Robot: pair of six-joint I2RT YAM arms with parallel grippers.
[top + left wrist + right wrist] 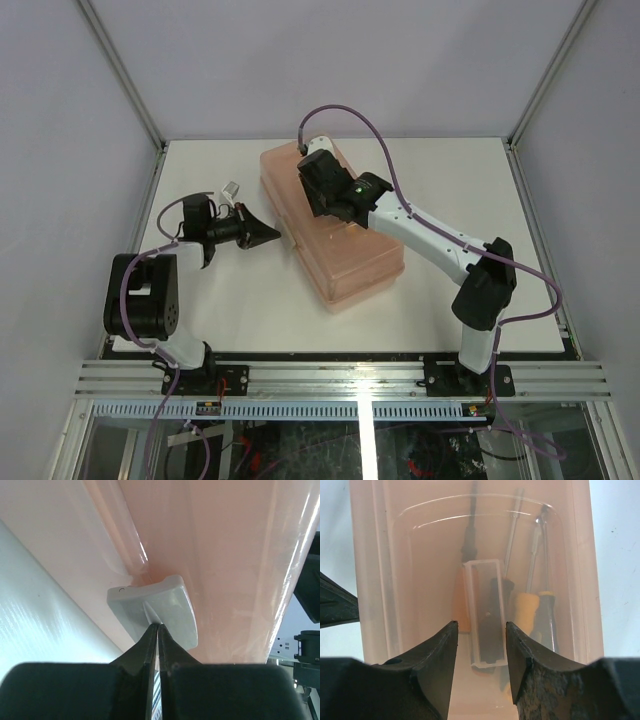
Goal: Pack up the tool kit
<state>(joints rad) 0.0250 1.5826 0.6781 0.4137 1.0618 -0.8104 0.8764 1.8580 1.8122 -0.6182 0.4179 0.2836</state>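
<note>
**(a) Position.** Nearest the arm bases, left end effector (272, 235) low over the white worktop (250, 300), just beside the long side of the salmon-pink toolbox (345, 245). From the left wrist, grey latch (167, 607) directly ahead of the fingertips (150, 637), with the pink wall rising beyond. Farther back, right end effector (318, 192) above the far half of the toolbox. Lid (470, 540) filling the right wrist view beneath the fingers.

**(b) Orientation.** Toolbox flat near mid-worktop, lid down, long axis diagonal from far left to near right in the top view. Latch on the long side turned toward the left arm. Through the translucent lid, screwdrivers (547, 615) lying lengthwise along the same axis, handles toward the right wrist camera and shafts pointing away. One yellow-and-black handle and one orange among them, and a clear rectangular frame (485, 615) in the middle of the lid.

**(c) End effectors.** Left: fingers pressed together with no gap, tips meeting at the latch's lower edge and seemingly touching it, nothing carried. Right: fingers apart at a middling spread, flanking the clear frame as seen from the wrist. Contact with the lid not discernible.
</note>
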